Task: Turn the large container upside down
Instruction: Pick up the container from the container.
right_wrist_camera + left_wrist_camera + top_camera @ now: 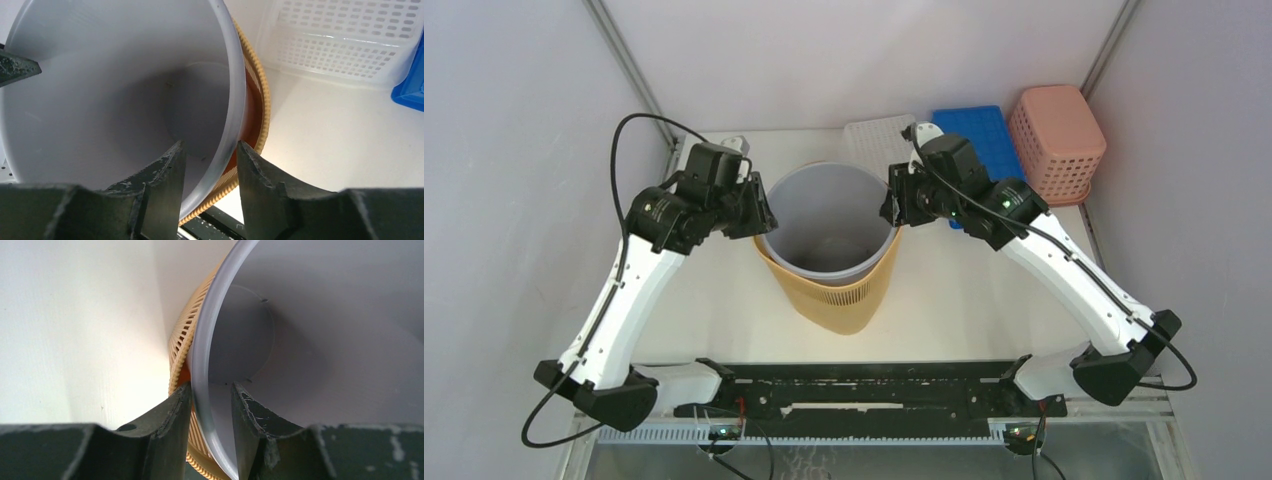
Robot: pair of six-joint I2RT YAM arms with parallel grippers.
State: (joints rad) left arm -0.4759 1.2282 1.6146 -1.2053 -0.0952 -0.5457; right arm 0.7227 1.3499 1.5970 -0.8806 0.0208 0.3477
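Note:
The large container (pixel 824 215) is a grey bucket standing upright, mouth up, nested in a tan slatted basket (pixel 839 295) at the table's middle. My left gripper (pixel 759 215) is at its left rim. In the left wrist view that gripper (pixel 211 387) is part open astride the rim, one finger outside against the basket (pixel 180 345) and one inside the grey wall (pixel 325 340). My right gripper (pixel 894 210) is at the right rim. Seen from the right wrist, it (pixel 210 145) straddles the grey rim (pixel 235 100) and basket edge (pixel 257 100) with gaps on both sides.
At the back stand a white perforated tray (pixel 874 140), a blue tray (pixel 979 130) and a pink basket (pixel 1056 140); the white tray (pixel 345 35) lies just behind the right gripper. A black rail (pixel 864 390) runs along the near edge.

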